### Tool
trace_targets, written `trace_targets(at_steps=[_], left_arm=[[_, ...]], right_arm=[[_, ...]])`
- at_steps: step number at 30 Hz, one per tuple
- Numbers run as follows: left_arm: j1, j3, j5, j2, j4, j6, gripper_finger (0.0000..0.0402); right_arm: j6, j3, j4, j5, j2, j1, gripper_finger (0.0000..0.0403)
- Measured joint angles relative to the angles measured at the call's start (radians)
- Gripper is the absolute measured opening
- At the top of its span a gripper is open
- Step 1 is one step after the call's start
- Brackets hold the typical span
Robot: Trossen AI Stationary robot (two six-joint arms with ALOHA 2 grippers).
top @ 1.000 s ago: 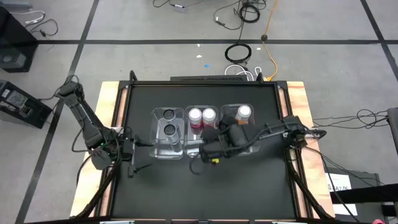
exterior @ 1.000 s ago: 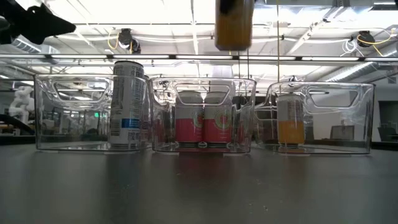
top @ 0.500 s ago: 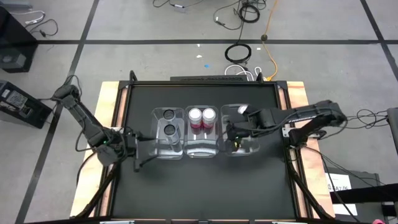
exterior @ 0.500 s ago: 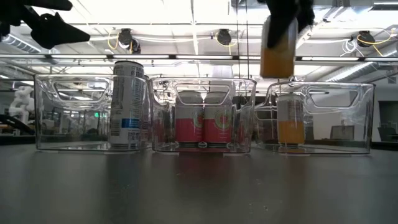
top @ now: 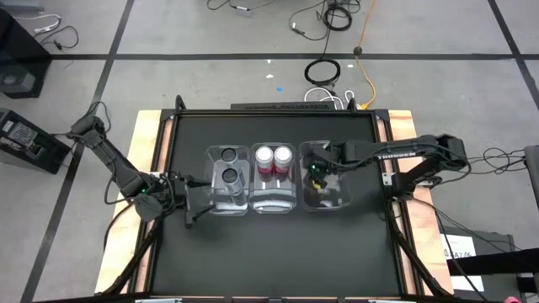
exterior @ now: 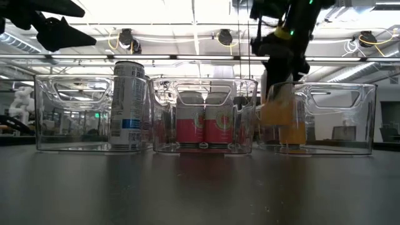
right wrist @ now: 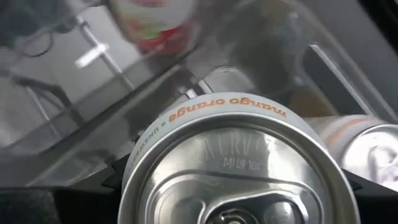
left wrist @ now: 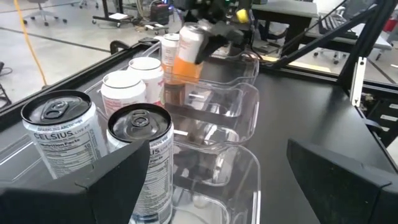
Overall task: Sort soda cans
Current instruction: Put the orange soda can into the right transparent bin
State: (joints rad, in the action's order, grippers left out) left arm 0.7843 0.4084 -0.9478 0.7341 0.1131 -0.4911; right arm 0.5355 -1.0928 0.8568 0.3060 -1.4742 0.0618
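Right gripper [exterior: 279, 94] dipping an orange can [exterior: 275, 112] (gripped) into the right-hand bin [exterior: 356, 119]; other cans sit binned.

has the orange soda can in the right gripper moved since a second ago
Yes. The orange soda can went right and down, from above the middle clear plastic bin into the right clear plastic bin.

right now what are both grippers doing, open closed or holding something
Left gripper: open, empty, beside the left bin.
Right gripper: shut on the orange can, lowering it into the right bin.
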Motion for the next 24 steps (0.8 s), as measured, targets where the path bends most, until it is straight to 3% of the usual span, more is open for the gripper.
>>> trace_targets(at_steps=[11,24], left_arm=[[-0.008,0.0,0.0,0.0,0.0,0.0,0.0386],[-0.008,0.0,0.0,0.0,0.001,0.0,0.0386]], right_arm=[[-0.125,0.077,-0.169,-0.109,-0.015,0.181,0.0282],[-0.228,0.082,-0.25,-0.135,-0.085,0.213,0.0291]])
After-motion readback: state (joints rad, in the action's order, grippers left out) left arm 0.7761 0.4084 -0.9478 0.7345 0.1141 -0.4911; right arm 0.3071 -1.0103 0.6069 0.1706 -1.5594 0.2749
